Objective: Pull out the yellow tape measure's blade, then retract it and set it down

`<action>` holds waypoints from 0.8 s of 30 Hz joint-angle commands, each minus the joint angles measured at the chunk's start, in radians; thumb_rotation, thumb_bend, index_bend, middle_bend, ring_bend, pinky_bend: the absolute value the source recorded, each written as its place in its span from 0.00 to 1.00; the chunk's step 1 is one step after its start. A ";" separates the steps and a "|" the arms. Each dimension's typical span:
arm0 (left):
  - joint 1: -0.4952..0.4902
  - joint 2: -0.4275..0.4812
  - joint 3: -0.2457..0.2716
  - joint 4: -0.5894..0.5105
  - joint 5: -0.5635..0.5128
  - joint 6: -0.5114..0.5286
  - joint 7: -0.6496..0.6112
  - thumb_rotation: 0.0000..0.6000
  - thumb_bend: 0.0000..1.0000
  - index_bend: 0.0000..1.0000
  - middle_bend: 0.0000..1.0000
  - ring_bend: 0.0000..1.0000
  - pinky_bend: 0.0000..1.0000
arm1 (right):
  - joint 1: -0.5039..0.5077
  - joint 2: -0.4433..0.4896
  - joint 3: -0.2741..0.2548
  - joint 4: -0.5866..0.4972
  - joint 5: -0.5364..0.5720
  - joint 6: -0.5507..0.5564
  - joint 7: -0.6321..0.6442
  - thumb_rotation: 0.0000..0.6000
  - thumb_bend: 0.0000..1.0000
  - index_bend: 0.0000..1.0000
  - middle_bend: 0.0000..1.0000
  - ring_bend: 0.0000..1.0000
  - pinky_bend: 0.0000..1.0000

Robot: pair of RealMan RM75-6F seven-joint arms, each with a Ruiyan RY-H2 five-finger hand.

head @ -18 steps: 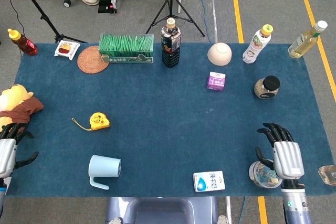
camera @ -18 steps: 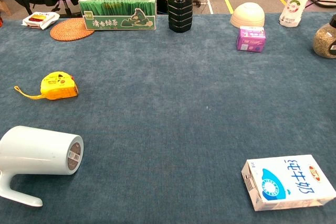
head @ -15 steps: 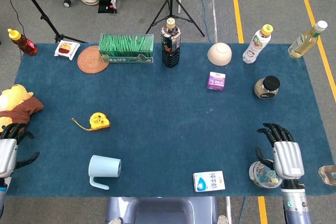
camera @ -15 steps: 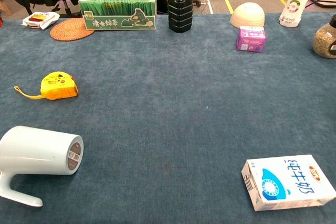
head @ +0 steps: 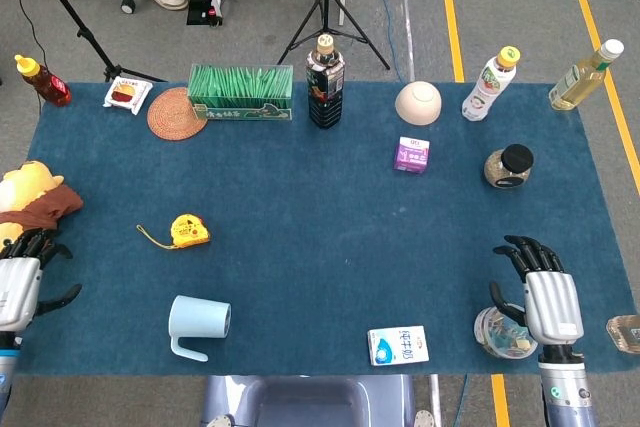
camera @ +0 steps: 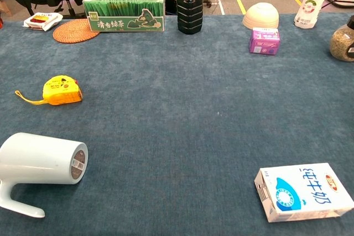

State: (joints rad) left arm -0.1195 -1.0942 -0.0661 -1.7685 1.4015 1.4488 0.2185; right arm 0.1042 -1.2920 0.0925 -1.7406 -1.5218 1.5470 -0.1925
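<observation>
While nothing is held yet, tape measure [head: 188, 230] lying flat on the counter's left half, nearer the left edge than the centre, blade fully in, thin yellow strap [head: 150, 237] trailing from it toward the left edge. Long axis roughly parallel to the near edge, slightly skewed. Left hand [head: 22, 282] raised at the left edge near the front corner, fingers spread, gripping nothing. Right hand [head: 545, 297] at the front right corner, fingers likewise apart and empty, poised just beside a small clear dish [head: 500, 334]. Neither hand visible in the chest view. Tape measure inward and a little farther back from the left hand, well apart from the right; clearly the left hand's reach, probably the body to be gripped there, with the right crossing over for the blade tip. Mug [head: 198, 324] on its side toward the near edge from the tape, close enough to count as an obstacle. Readable writing scarce: white Chinese characters on the green box [camera: 124, 10] at the far edge, blue characters on the milk carton [camera: 303, 191] at the near edge; round label on the tape's face [camera: 61, 84] too small to read.
</observation>
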 commanded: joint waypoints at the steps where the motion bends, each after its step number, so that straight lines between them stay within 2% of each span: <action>1: -0.009 0.000 -0.004 -0.003 0.001 -0.009 0.009 1.00 0.16 0.42 0.25 0.16 0.30 | 0.000 0.000 -0.001 0.001 0.000 -0.003 0.002 0.94 0.40 0.30 0.23 0.19 0.21; 10: -0.047 0.001 -0.017 -0.005 -0.020 -0.060 0.043 1.00 0.16 0.42 0.25 0.16 0.30 | 0.009 -0.001 -0.001 0.006 0.002 -0.024 0.010 0.94 0.40 0.30 0.23 0.19 0.21; 15: -0.132 -0.009 -0.044 -0.009 -0.111 -0.205 0.106 1.00 0.16 0.42 0.25 0.16 0.30 | 0.020 -0.006 0.006 0.017 0.017 -0.046 0.015 0.94 0.40 0.29 0.23 0.19 0.21; 22: -0.209 -0.045 -0.074 0.007 -0.201 -0.288 0.189 1.00 0.16 0.42 0.25 0.16 0.30 | 0.023 -0.007 0.012 0.026 0.032 -0.054 0.019 0.94 0.40 0.29 0.23 0.19 0.21; 24: -0.228 -0.057 -0.079 0.017 -0.217 -0.308 0.202 1.00 0.16 0.38 0.25 0.16 0.30 | 0.024 -0.007 0.013 0.027 0.035 -0.056 0.021 0.94 0.40 0.29 0.23 0.19 0.21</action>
State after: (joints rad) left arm -0.3342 -1.1403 -0.1382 -1.7603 1.1968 1.1543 0.4106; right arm 0.1279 -1.2987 0.1054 -1.7136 -1.4870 1.4916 -0.1721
